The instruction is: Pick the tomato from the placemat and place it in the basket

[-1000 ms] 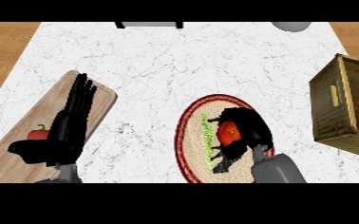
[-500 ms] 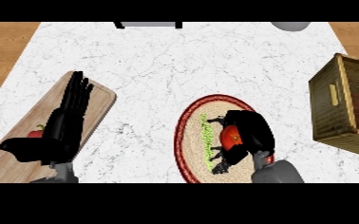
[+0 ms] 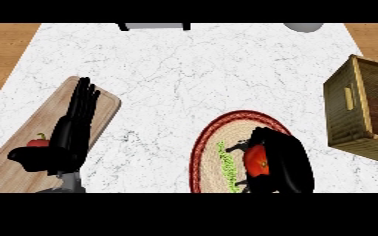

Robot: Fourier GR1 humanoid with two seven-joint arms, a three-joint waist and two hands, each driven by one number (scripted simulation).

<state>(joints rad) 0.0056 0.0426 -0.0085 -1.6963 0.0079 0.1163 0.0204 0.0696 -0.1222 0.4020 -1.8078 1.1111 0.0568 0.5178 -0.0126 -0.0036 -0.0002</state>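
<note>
My right hand (image 3: 284, 162) has closed in over the last second — its fingers (image 3: 255, 145) are now curled round the tomato (image 3: 257, 161), which sits on the round woven placemat (image 3: 210, 145) near the bench's (image 3: 184, 75) front edge, beside a strip of green (image 3: 227, 167). The tomato's red face shows between thumb and fingers, and I cannot tell whether it has left the mat. I judge the grasp made and the lift next — then a carry right to the wooden basket (image 3: 353, 110) at the bench's right edge. My left hand (image 3: 70, 127) rests open, fingers straight, on the wooden cutting board (image 3: 103, 105) at front left, by a small red pepper (image 3: 38, 141).
</note>
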